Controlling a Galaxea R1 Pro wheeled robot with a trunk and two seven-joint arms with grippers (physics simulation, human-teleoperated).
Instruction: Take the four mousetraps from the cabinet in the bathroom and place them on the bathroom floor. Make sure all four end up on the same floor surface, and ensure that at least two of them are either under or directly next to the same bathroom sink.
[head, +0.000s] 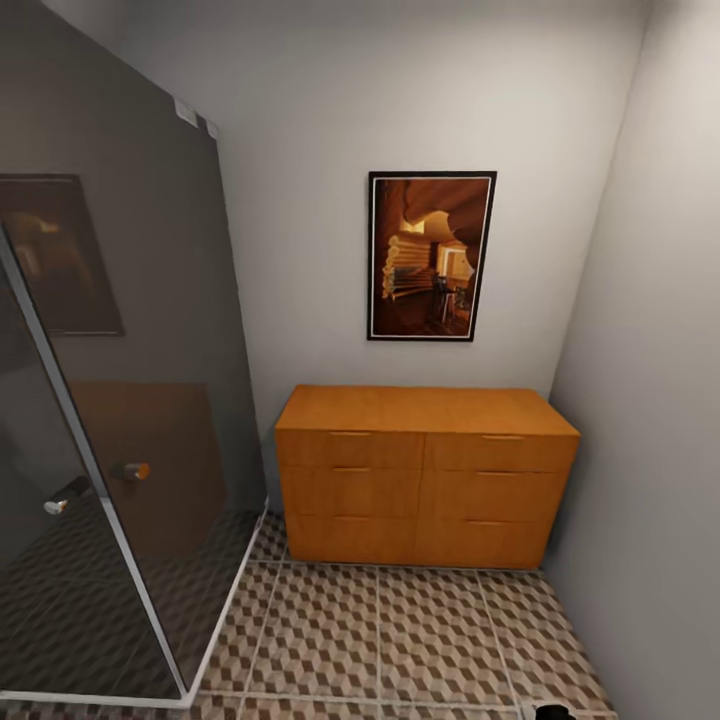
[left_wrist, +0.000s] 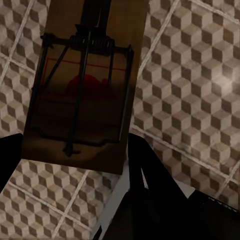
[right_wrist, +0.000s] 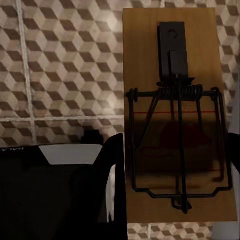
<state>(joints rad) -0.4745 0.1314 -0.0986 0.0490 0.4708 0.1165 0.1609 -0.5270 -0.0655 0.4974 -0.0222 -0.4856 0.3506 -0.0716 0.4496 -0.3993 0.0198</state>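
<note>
Mousetrap (right_wrist: 175, 115) in right pincer (right_wrist: 172, 165).

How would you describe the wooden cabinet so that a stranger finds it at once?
Look at the far wall under the framed picture. There stands the cabinet, right of the glass shower. It is the orange-brown chest with two columns of drawers.

1. Left gripper (left_wrist: 75, 155): the dark fingers (left_wrist: 150, 175) sit at either long edge of a mousetrap (left_wrist: 82, 85), clamped on the board. The board projects forward past the fingertips, wire side facing the wrist camera.
2. Right gripper (right_wrist: 175, 160): one dark finger (right_wrist: 116, 180) presses the board edge of a second mousetrap (right_wrist: 172, 115); the opposite finger shows at the far edge. The board lies between the fingers, extending beyond the tips.
</note>
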